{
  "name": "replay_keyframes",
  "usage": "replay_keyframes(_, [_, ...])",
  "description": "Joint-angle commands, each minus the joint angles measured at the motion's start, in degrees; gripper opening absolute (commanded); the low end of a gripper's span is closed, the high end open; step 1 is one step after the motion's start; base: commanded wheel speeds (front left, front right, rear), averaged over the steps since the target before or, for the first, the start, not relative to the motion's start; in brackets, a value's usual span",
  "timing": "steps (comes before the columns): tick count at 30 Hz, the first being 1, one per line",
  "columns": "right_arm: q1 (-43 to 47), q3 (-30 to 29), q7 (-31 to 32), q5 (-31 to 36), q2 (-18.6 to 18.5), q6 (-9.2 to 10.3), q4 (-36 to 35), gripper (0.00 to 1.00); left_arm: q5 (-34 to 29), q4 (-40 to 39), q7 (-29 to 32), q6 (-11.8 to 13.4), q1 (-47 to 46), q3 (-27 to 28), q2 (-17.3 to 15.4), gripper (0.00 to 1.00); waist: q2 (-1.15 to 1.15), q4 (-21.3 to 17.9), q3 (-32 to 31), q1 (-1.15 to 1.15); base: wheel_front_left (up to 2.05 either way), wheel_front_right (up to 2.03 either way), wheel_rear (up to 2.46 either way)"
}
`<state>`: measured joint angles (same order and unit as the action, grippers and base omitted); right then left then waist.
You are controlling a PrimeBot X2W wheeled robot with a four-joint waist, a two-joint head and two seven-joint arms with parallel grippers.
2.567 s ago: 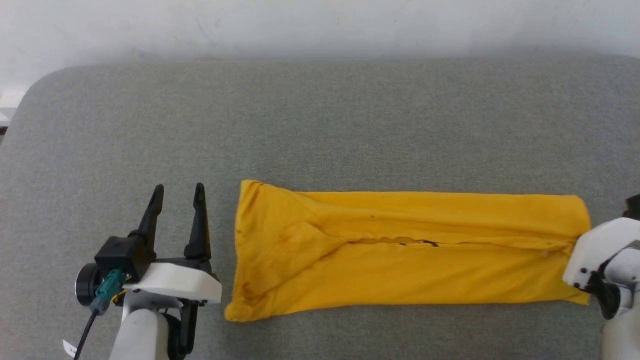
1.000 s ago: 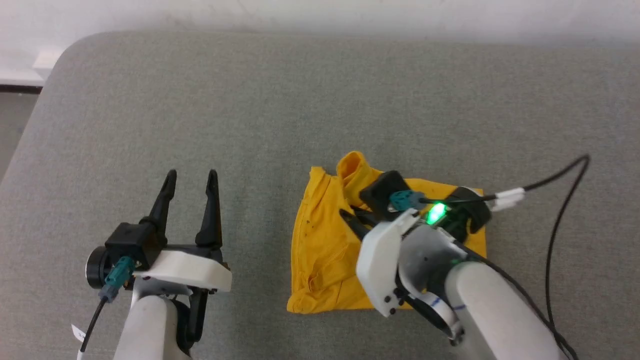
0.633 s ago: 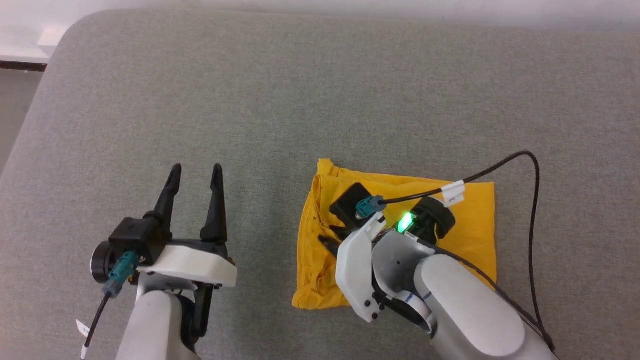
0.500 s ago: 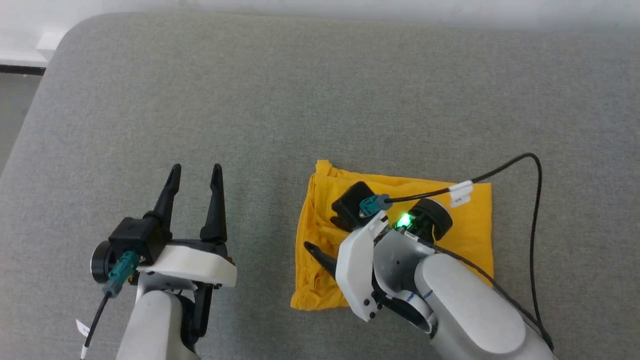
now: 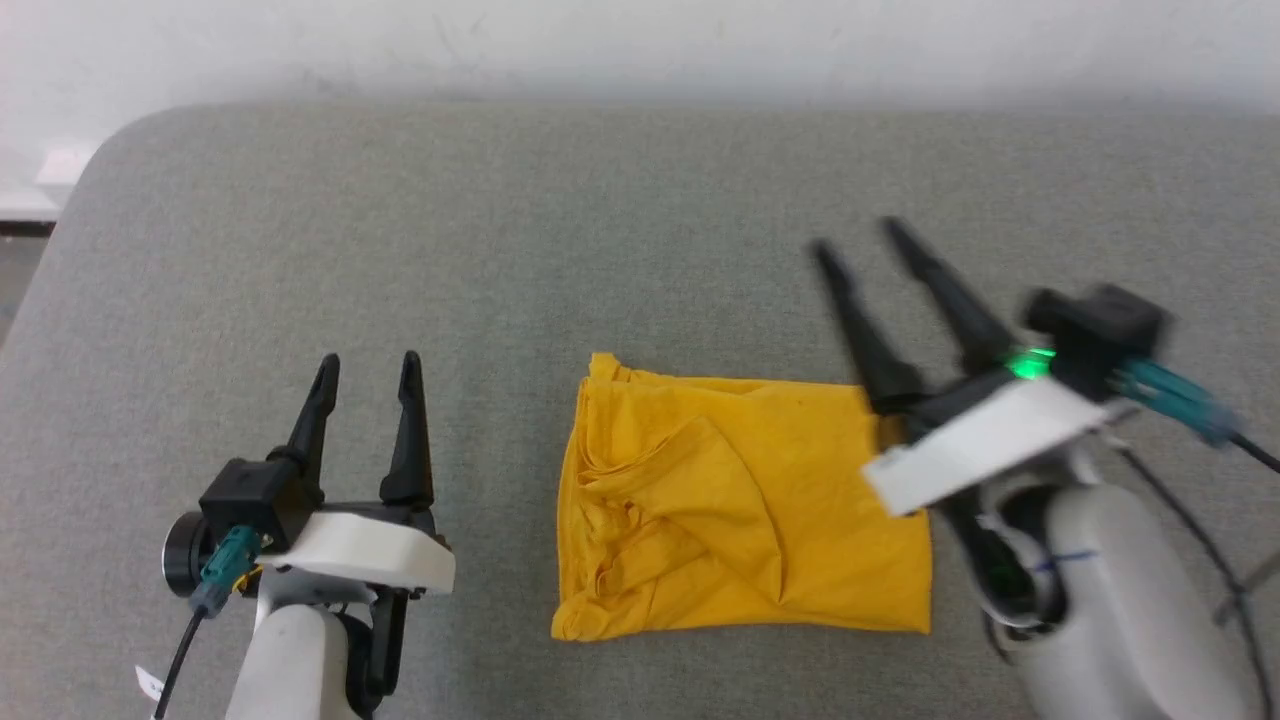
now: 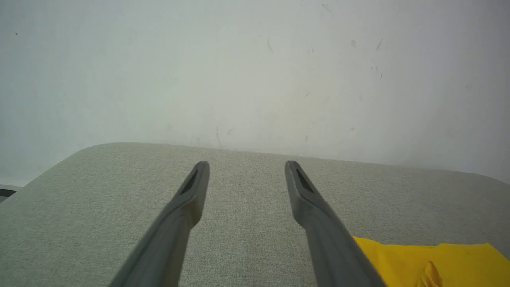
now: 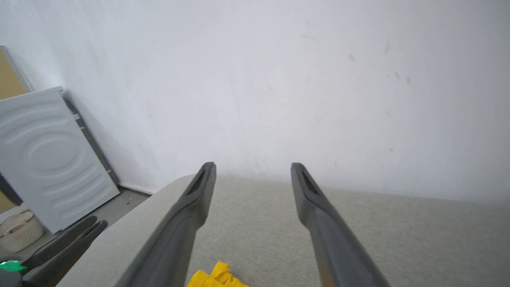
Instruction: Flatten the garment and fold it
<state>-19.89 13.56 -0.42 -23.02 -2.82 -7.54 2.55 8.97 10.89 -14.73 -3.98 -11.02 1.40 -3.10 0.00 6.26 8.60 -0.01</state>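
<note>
Tabletop (image 5: pixel 640 200): garment (image 5: pixel 740 500) beside right claw (image 5: pixel 855 235) (unheld).

The left gripper (image 5: pixel 367 362) is held at 8 o'clock in the head view, jaws spread and empty, fingers pointed to 12. The right gripper (image 5: pixel 858 240) is seen near 3 o'clock, blurred, jaws likewise parted and empty, fingers angled toward 11.

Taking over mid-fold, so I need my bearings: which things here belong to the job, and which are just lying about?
Job:
- garment, folded over
- left gripper, open
- right gripper, open
- grey pad under the garment

Lying about:
- white appliance
- basket
- wall
</note>
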Motion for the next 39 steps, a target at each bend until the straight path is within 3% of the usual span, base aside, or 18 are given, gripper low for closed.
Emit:
replay_keyframes(1, [1.9,-2.3,-1.4,0.6,-0.1,0.05,-0.8,1.00,-0.7,-0.2,-0.3,-0.3,0.7,0.2,0.2,1.00,0.00,-1.4,-1.5,0.01,0.00,0.00,0.00])
replay_keyframes(7, [8.9,-13.6,-4.4,2.0,-0.1,0.05,-0.7,1.00,-0.8,-0.4,-0.3,-0.5,1.1,0.3,0.2,1.00,0.00,-2.4,-2.4,0.01,0.00,0.00,0.00])
replay_keyframes(12, [12.1,-17.4,-2.6,0.9,-0.1,0.05,3.9,1.00,-0.7,-0.7,-0.3,-0.2,1.3,-0.1,0.2,1.00,0.00,-2.8,-2.6,0.01,0.00,0.00,0.00])
replay_keyframes(16, [12.8,-16.7,1.8,-2.6,-0.1,0.05,8.4,1.00,-0.7,-0.9,-0.3,-0.4,1.2,-0.1,0.2,1.00,0.00,-2.9,-2.4,0.01,0.00,0.00,0.00])
replay_keyframes(22, [11.3,-13.2,10.7,-16.8,-0.1,0.05,17.7,1.00,-0.6,-0.8,-0.3,-0.6,0.9,-0.4,0.2,1.00,0.00,-2.5,-2.1,0.01,0.00,0.00,0.00])
replay_keyframes(28, [6.8,-9.6,14.5,-20.7,-0.1,0.05,26.5,1.00,-0.4,-0.7,-0.3,-0.6,0.9,-0.8,0.2,1.00,0.00,-1.6,-1.6,0.01,0.00,0.00,0.00])
replay_keyframes(34, [2.3,-7.0,16.9,-19.7,-0.1,0.05,33.5,1.00,-0.2,-0.6,-0.3,-0.5,1.0,-0.9,0.2,1.00,0.00,-1.0,-1.4,0.01,0.00,0.00,0.00])
replay_keyframes(36, [0.8,-6.0,18.0,-19.2,-0.1,0.05,36.0,0.48,-0.2,-0.5,-0.3,-0.4,1.0,-0.9,0.2,1.00,0.00,-0.7,-1.3,0.01,0.00,0.00,0.00])
replay_keyframes(38, [-0.6,-5.3,18.5,-18.4,-0.1,0.05,38.0,0.23,-0.1,-0.4,-0.3,-0.4,1.0,-1.1,0.2,1.00,0.00,-0.5,-1.4,0.01,0.00,0.00,0.00])
replay_keyframes(39, [-1.1,-4.9,18.4,-18.3,-0.1,0.05,38.5,0.01,-0.1,-0.3,-0.3,-0.3,1.0,-1.1,0.2,1.00,0.00,-0.4,-1.4,0.01,0.00,0.00,0.00])
